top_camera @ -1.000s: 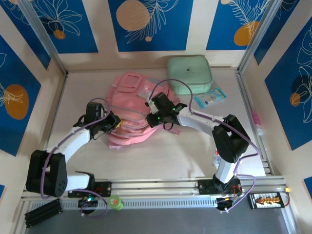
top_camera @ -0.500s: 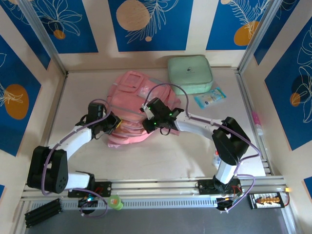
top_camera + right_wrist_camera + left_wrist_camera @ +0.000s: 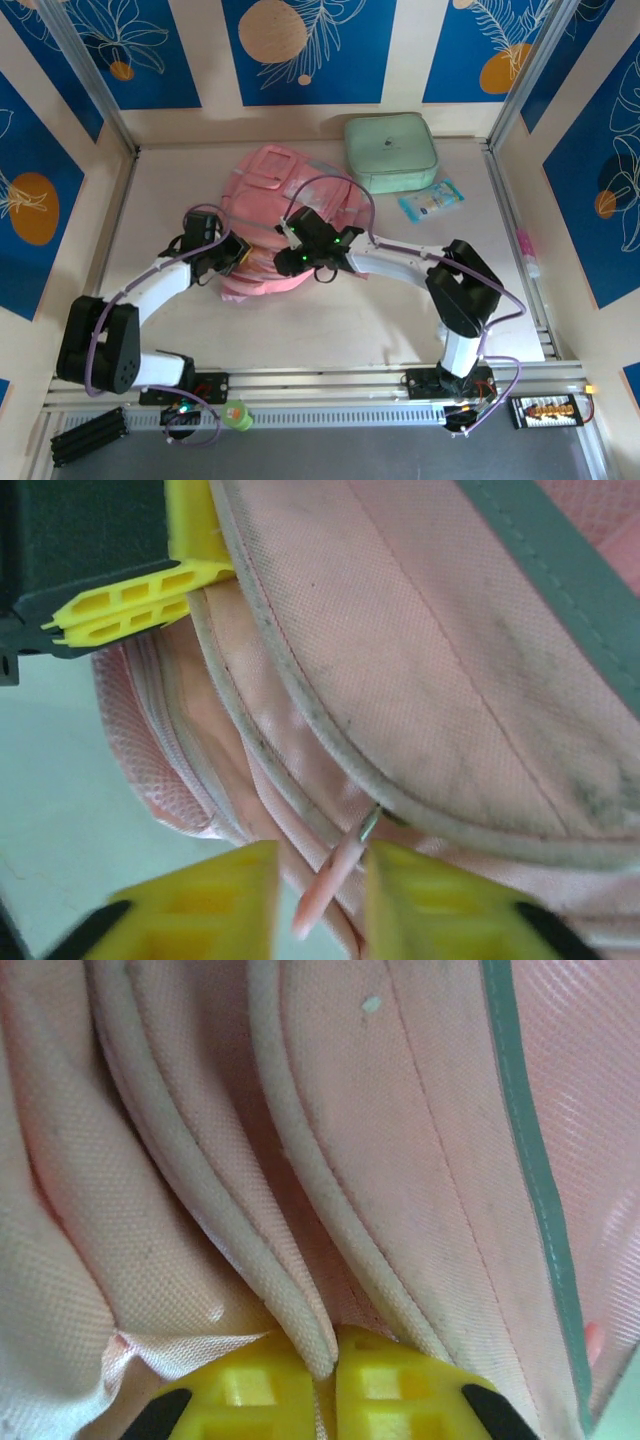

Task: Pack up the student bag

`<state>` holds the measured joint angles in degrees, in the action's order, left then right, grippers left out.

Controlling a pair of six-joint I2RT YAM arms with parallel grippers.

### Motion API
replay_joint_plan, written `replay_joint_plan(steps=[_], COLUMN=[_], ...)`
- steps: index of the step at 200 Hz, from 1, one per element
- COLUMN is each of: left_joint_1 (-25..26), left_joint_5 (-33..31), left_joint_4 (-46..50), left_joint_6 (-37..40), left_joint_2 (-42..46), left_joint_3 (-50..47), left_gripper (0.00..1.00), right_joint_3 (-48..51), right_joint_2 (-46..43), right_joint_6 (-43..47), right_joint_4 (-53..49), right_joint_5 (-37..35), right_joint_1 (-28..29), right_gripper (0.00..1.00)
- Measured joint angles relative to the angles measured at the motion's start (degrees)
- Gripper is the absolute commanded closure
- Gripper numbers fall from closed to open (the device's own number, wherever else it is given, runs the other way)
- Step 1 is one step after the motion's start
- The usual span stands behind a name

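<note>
Lying on the table a little toward 11 o'clock from its centre in the overhead view, the student bag has its long axis running roughly from 12 to 6 o'clock. A mint-green zip case sits just beyond it at 1 o'clock, and a small blue packet lies near that case. Both arms meet at the bag's near end. The left gripper comes in from 8 o'clock with its yellow pads almost together, and its wrist view shows a piped fold of pink fabric nipped between them. The right gripper sits just beside it, at 3 o'clock from the left one, with its jaws parted and clamping nothing. A pink zipper pull hangs in the gap between its fingers. The pull's length slants from 1 to 7 o'clock in the right wrist view, and its metal ring tucks under the piped seam at the upper end. Whether the pull brushes one finger cannot be told. The next move likely turns on that pull, which already lies inside the right jaws and nearly along the fingers. The right arm is the nearer one, so it would close and draw the zip while the left hold braces the fabric.
</note>
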<state>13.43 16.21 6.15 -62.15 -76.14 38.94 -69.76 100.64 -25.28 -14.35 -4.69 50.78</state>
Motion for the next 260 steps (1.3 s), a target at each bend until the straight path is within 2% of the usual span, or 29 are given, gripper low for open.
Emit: replay_joint_plan(steps=[36, 63, 102, 136, 175, 210, 260], left_joint_1=[0.7, 2.5, 12.6, 22.8, 30.1, 33.2, 33.9], left_joint_5=[-2.8, -4.3, -9.6, -17.3, -25.9, -30.6, -35.1], left_joint_4=[6.0, 8.7, 13.0, 17.5, 22.9, 27.0, 30.4], left_joint_6=[6.5, 11.3, 18.0, 21.9, 24.6, 25.7, 25.6], left_joint_2=[6.1, 10.1, 12.1, 9.1, -0.6, -7.7, -11.7], left_joint_3=[1.6, 1.7, 4.0, 10.4, 20.1, 25.1, 26.4], left_gripper=[0.58, 0.48, 0.44, 0.48, 0.58, 0.68, 0.71], right_joint_3=[7.5, 11.6, 14.9, 15.1, 15.7, 15.9, 16.0], right_joint_2=[-12.3, -18.6, -19.0, -19.0, -19.0, -18.3, -17.9], right_joint_6=[-6.5, -13.5, -22.5, -27.3, -29.9, -31.0, -31.3], right_joint_4=[1.8, 4.3, 4.8, 5.1, 6.7, 7.5, 7.5], right_joint_5=[0.2, 0.7, 4.0, 6.8, 9.2, 10.4, 11.3], right_joint_1=[-3.5, -7.8, -13.9, -17.4, -20.1, -21.2, -22.3], right_gripper=[0.40, 0.36, 0.35, 0.34, 0.34, 0.34, 0.34])
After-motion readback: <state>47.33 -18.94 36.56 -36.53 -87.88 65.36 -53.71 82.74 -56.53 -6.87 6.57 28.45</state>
